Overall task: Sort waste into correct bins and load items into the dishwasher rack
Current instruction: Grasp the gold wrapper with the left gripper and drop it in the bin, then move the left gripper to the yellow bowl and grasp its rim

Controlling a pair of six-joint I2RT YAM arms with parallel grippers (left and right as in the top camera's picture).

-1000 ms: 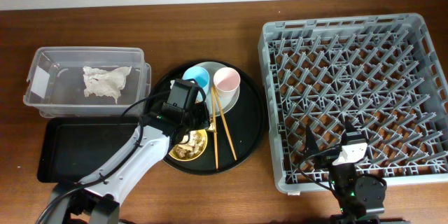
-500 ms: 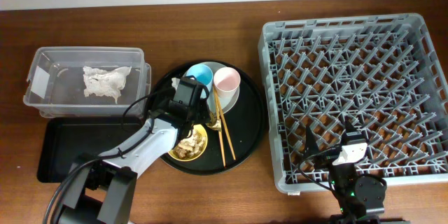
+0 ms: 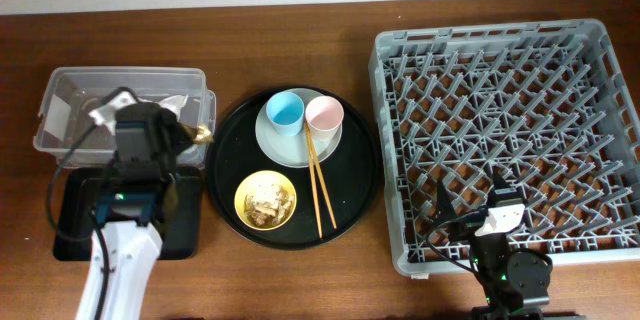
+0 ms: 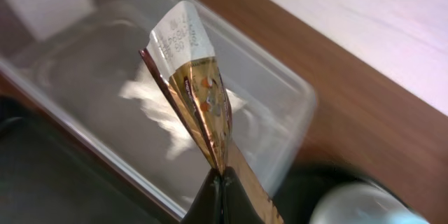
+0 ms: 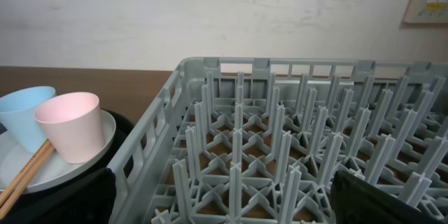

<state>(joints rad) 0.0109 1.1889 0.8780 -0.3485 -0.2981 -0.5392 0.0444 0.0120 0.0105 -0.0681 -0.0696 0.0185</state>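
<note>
My left gripper [image 3: 192, 135] is shut on the small dark brown wrapper [image 4: 196, 105] and holds it over the right end of the clear tub [image 3: 60, 80]. The white napkin [image 4: 161, 119] lies in that tub, partly hidden by my arm. The shallow black tray [image 3: 80, 220] lies in front of the tub. The yellow bowl [image 3: 244, 210] holds beige food scraps [image 3: 267, 200]. The blue cup [image 3: 284, 112] and pink cup [image 3: 323, 115] stand on the grey-green plate [image 3: 275, 148]. The chopsticks [image 3: 320, 185] lie beside the bowl. My right gripper [image 3: 505, 210] is open at the front edge of the grey rack [image 3: 500, 90].
The bowl, plate, cups and chopsticks all sit on a large round black tray [image 3: 355, 185] between the bins and the rack. The right wrist view shows the rack's pegs [image 5: 280, 147] and the pink cup [image 5: 70, 126] on the left. A pale wall is behind the table.
My left arm has swung left from the yellow bowl to the clear tub, carrying the wrapper. The chopsticks shifted slightly and lie closer together. The right arm has not moved.
</note>
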